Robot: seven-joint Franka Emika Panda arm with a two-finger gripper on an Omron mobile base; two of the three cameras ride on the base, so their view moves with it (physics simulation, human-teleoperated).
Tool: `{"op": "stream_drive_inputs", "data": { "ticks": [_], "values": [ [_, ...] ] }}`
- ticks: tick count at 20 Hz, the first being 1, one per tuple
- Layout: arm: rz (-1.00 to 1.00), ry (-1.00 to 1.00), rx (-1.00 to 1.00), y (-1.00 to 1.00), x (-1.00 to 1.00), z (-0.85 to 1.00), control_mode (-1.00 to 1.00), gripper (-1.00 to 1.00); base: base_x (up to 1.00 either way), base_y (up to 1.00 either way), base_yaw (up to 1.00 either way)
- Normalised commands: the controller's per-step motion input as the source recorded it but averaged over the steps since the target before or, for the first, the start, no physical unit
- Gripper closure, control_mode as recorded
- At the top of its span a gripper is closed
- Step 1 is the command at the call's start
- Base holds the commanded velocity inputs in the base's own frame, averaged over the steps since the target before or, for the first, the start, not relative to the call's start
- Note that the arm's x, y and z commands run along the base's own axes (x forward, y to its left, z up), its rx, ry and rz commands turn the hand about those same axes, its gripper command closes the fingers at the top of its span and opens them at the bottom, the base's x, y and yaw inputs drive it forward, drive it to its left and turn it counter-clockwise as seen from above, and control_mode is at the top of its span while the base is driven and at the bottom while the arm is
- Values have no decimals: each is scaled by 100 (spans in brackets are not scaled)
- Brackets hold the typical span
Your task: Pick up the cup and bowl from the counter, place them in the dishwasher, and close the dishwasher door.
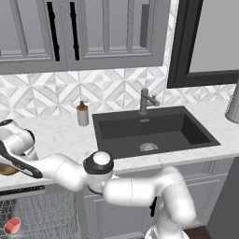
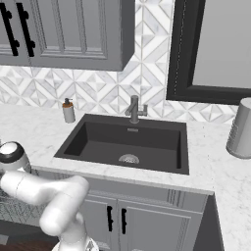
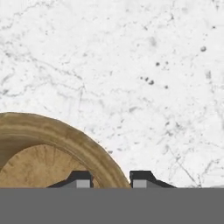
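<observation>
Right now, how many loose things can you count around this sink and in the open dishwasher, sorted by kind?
Bowls: 1, the bowl, its rim between the gripper tips
Cups: 1, the cup in the dishwasher rack
Soap bottles: 1, soap bottle
Grey canisters: 1, canister
Total: 4

brown-golden bowl (image 3: 52, 148), white grey-veined counter (image 3: 131, 65), salmon-red cup (image 1: 12, 226)

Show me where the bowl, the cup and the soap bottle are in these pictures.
bowl (image 3: 65, 140): hand view, on its wooden rim.
cup (image 1: 12, 226): left base view, on its red inside, in the dishwasher rack.
soap bottle (image 1: 82, 115): left base view, on its grey body.
</observation>
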Motion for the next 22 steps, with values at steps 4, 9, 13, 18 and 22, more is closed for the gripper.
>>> {"op": "stream_drive_inputs", "data": {
  "ticks": [4,9,13,18,22],
  "values": [
    [-19,-4,22,-98,-18,0,-100,100,0,0,0],
    [-26,-6,28,-100,-20,-9,-100,100,0,0,0],
    [-20,-11,34,-100,-53,-41,-100,100,0,0,0],
    [-10,-14,35,-100,-99,-30,-100,100,0,0,0],
    [-1,-22,40,-66,-95,6,-100,100,0,0,0]
  ]
}}
